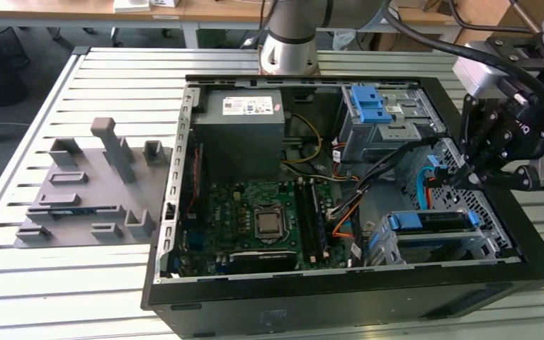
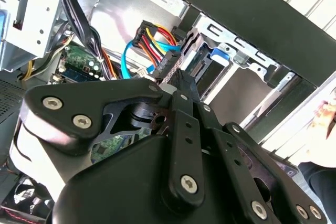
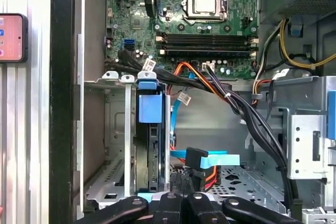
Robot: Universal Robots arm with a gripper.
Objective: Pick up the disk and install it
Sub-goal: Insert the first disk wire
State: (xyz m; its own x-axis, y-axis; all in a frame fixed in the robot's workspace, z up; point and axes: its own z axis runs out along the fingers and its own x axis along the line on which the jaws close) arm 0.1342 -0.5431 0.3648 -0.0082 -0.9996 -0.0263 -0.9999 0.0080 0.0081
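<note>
Disk (image 3: 148, 145) sits on edge in the lower drive bay (image 1: 484, 244) of the computer case (image 1: 348, 290), blue rail (image 3: 147, 106) uppermost. Gripper (image 1: 484, 177) hangs just above the bay, fingers drawn together on the power connector (image 2: 168, 66). Judgement: align the plug squarely with the drive's port and press gently.

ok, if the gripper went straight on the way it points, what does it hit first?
Most likely the black cable connector with coloured wires, just ahead of the gripper in the second wrist view; depth is unclear.
</note>
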